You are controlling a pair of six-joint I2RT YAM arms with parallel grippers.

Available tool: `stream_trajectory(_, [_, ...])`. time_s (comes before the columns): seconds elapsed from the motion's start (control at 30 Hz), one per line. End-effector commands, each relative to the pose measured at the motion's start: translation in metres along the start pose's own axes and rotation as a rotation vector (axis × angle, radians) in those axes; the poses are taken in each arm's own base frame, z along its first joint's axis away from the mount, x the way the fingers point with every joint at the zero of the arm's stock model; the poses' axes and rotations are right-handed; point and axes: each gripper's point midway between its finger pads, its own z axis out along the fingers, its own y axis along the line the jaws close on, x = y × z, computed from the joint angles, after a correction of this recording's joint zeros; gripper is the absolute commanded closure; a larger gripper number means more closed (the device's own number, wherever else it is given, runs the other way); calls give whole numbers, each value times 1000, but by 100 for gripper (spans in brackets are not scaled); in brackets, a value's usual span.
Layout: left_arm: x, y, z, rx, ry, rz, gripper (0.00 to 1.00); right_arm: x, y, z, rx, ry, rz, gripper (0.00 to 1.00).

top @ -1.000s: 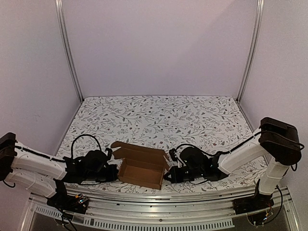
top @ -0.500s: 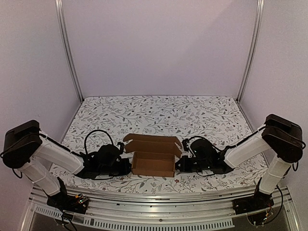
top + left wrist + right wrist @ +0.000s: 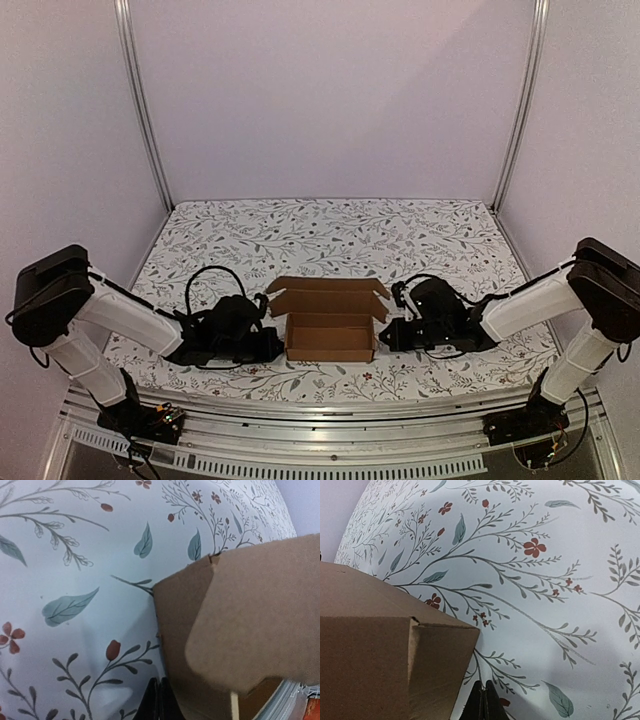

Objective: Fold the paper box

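The paper box [image 3: 330,340] is flanked at its short ends by the left end effector [image 3: 279,346] and right end effector [image 3: 384,338], both pinched shut and empty. It sits low centre in the top view on the floral surface [image 3: 330,235], with its lid open. The walls look formed, so the next move probably calls for bringing the lid down and tucking it in.
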Motion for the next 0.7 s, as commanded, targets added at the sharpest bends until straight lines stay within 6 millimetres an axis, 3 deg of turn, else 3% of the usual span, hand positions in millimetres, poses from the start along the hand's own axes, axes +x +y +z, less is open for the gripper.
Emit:
stream_trajectory(0.0, [13,21,-12,-102,63,51,100,3,-15,-17,70,25,-70,98])
stream_trajectory(0.17, [5,33,-33,-185,40,97,97,-5,-28,-38,167,-2,-127,98])
stream_trajectory(0.27, [-5,38,-45,-243,28,143,100,-13,-29,-53,198,-21,-164,98])
stream_trajectory(0.4, [-24,40,-54,-265,1,164,100,-34,-18,-80,207,-85,-213,97])
stream_trajectory(0.57, [-45,31,-62,-227,-34,201,100,-51,0,-106,176,-124,-271,83])
stream_trajectory(0.67, [-56,28,-69,-206,-63,215,98,-56,16,-116,120,-130,-308,80])
